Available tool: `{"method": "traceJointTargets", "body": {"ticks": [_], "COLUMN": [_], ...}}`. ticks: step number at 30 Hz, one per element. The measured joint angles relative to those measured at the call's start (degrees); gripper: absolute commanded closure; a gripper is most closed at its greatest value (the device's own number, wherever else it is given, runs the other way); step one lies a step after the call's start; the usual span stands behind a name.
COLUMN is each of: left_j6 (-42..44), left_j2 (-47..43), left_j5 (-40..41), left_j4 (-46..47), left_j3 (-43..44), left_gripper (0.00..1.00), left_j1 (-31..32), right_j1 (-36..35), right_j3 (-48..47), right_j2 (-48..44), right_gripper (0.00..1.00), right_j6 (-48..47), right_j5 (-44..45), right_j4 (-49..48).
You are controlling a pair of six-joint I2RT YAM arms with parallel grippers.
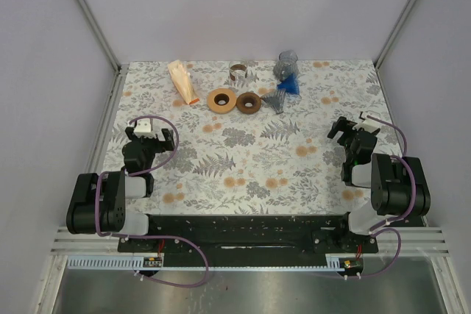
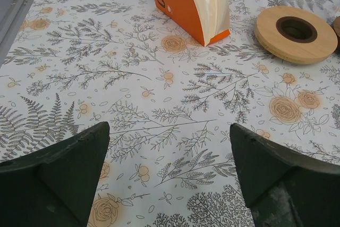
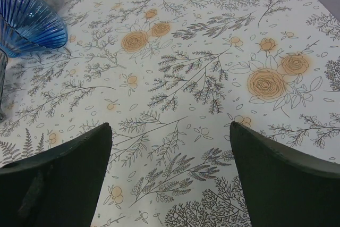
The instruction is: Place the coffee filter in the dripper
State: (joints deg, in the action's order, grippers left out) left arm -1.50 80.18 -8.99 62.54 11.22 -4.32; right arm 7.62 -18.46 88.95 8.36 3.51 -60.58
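the filter pack [image 1: 183, 81] lies left of two rings [image 1: 221, 100], the dripper [image 1: 289, 84] to their right.

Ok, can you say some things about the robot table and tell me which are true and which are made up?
1. The left gripper and the right gripper are both open and empty. True.
2. The blue dripper is held by the right gripper. False: it sits on the table, away from the fingers.
3. The orange filter pack lies near the light wooden ring. True.
4. Only one wooden ring is on the table. False: a dark wooden ring lies right beside the light one.
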Motion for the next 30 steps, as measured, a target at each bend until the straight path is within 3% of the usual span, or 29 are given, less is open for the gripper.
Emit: {"method": "traceJointTargets", "body": {"ticks": [12,18,22,24,30], "left_j6": [0.17,0.22,0.81,2.03,5.53], "left_j2": [0.02,-0.33,-6.47,-9.49,-11.06], "left_j5": [0.24,0.39,-0.59,-1.40,-2.29], "left_j4": [-0.35,-0.83,-14.29,-22.49,-42.86], "left_j3": [0.09,0.37,4.72,10.69,30.40], "left_gripper": [0.01,0.01,0.01,0.01,0.01], "left_j1": [0.28,0.68,0.44,0.33,0.24], "right_j1": [0.00,0.00,0.00,0.00,-1.75], "right_j3": [-0.13,-2.58,-4.55,-8.46,-29.70], "right_j2": [0.00,0.09,-2.84,-6.21,-8.96], "right_gripper": [0.01,0.01,0.01,0.08,0.11], "right_j6": [-0.33,-2.32,-4.13,-4.17,0.50], "right_j5": [-0.50,-6.32,-11.04,-13.18,-17.92], "right_j4": [0.35,2.27,10.51,18.49,37.22]}}
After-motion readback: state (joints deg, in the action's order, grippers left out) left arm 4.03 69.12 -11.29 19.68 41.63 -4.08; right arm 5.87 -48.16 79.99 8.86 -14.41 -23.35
